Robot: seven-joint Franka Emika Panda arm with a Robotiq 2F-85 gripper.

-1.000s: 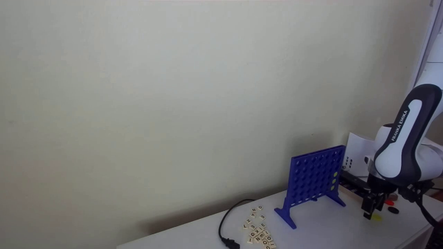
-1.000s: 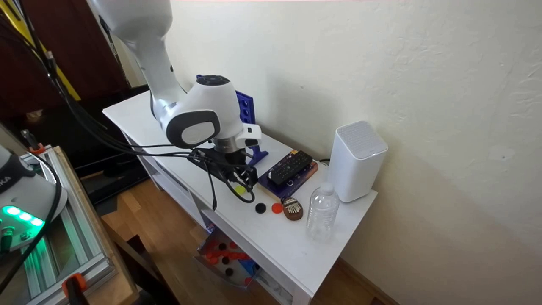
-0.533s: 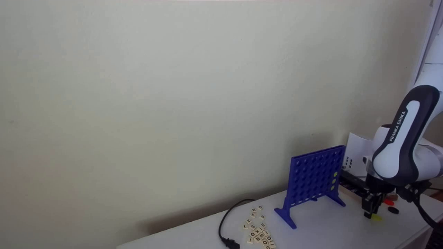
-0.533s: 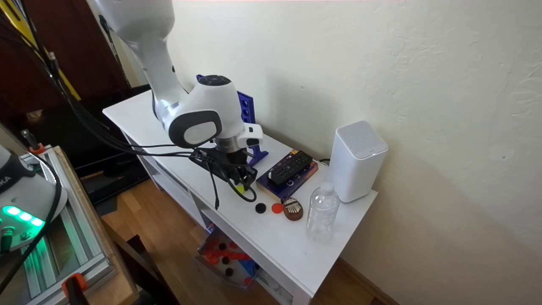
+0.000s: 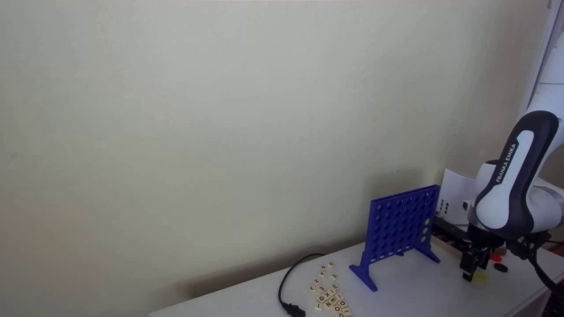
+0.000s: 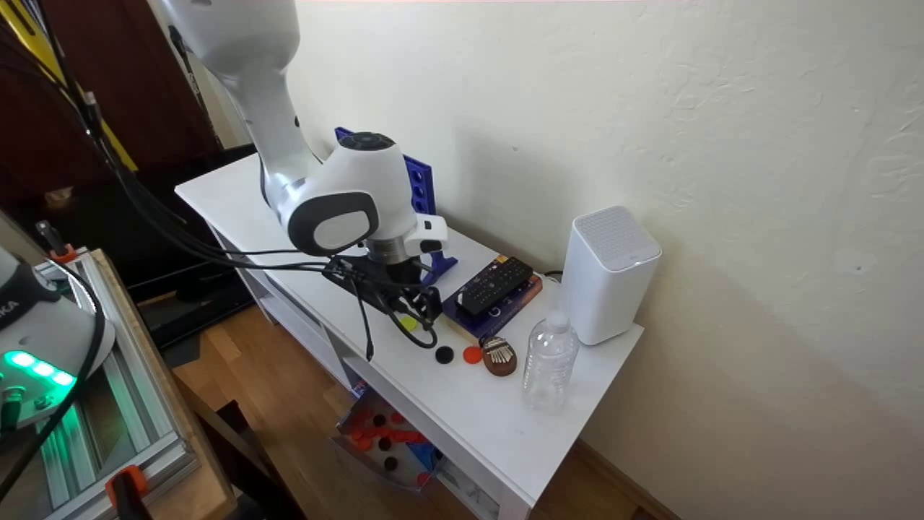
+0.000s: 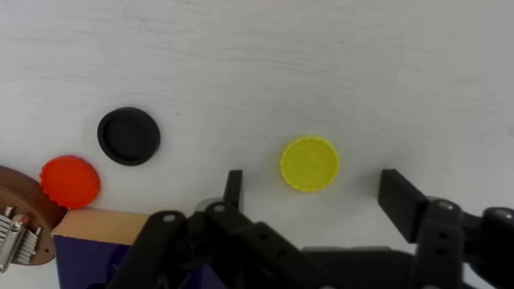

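Observation:
My gripper (image 7: 311, 174) is open and points down at the white table (image 7: 281, 60), with nothing held. A yellow disc (image 7: 309, 163) lies flat on the table, between the fingertips and slightly ahead of them in the wrist view, touching neither finger. In the exterior views the gripper (image 5: 475, 270) is low over the table beside the yellow disc (image 5: 480, 277), which also shows partly behind a cable (image 6: 409, 323). A black disc (image 7: 128, 136) and a red disc (image 7: 70, 182) lie off to the left in the wrist view.
A blue upright grid (image 5: 402, 224) holds yellow discs in one end column. A book (image 6: 520, 297) bears a remote (image 6: 495, 285). Nearby are a thumb piano (image 6: 499, 357), a clear bottle (image 6: 550, 361) and a white box (image 6: 610, 278). Letter tiles (image 5: 330, 297) lie beside a black cable (image 5: 282, 281).
The arm has shifted slightly and sits a little lower than a second ago. The gripper stays open near the yellow disc, and the objects on the table have not moved.

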